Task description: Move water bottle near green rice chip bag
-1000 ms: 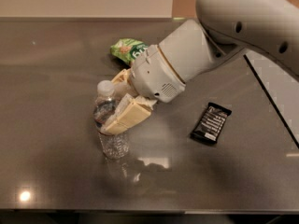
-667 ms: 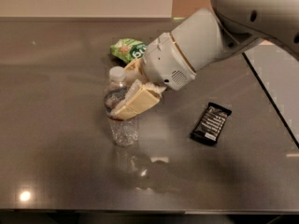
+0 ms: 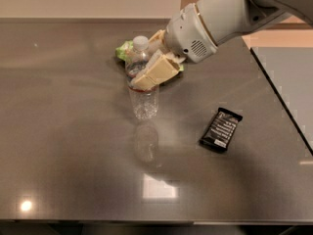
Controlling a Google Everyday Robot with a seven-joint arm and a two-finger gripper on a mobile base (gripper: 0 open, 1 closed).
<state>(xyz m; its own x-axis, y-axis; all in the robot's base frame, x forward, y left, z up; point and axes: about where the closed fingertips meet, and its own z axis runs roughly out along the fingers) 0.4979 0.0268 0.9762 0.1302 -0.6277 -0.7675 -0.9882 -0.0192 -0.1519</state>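
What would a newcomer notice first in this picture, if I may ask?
First comes the large white arm reaching in from the upper right, its gripper shut on the water bottle, which is upright near the middle of the dark table. The green rice chip bag peeks out just behind the bottle. A black bar wrapper lies apart to the right.

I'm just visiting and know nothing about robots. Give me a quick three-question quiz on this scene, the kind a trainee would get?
1. True or false: the gripper is shut on the water bottle.
2. What lies just behind the bottle, partly hidden by it? A) a mug B) the green rice chip bag C) a spoon
3. Fill in: the bar wrapper, lying apart toward the picture's right, is ___ in colour.

Key: 1 true; 2 B; 3 black.
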